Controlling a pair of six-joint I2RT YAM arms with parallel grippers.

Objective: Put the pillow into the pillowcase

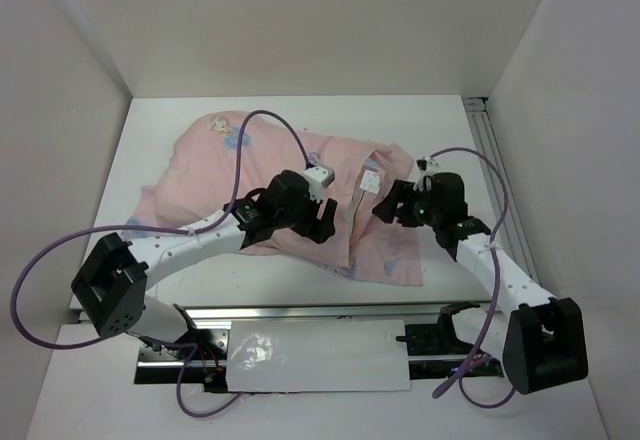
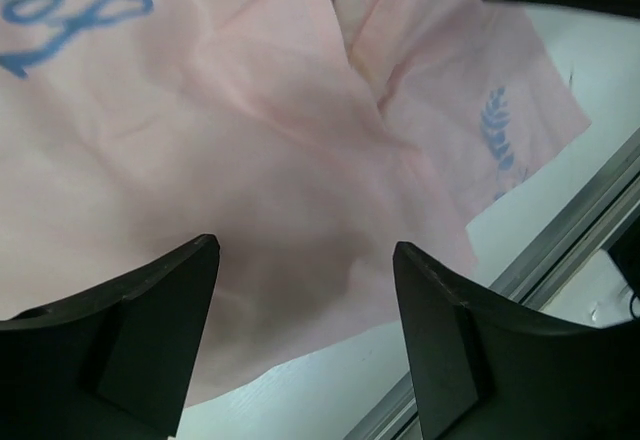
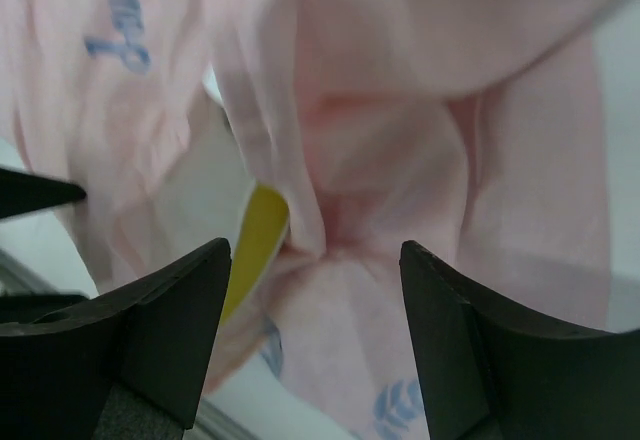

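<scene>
While the pink pillowcase [image 1: 215, 175] lies wrinkled on the white table [image 1: 150, 130], both pincers hang just over its near side, wide open and holding nothing. The left pincer [image 1: 322, 222] is above a smooth pink fold. The right pincer [image 1: 384, 206] is above a bunched fold, where a yellow edge of the pillow [image 3: 256, 235] peeks out from under the cloth.

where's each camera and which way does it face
Top external: above and behind, looking down on table and pillowcase; left arm, right arm show.
Left wrist: on the left arm, facing the pillowcase past its open left end effector.
Right wrist: on the right arm, facing pillowcase and yellow-edged pillow; open right end effector shows.
Shared: all see the pillowcase.
</scene>
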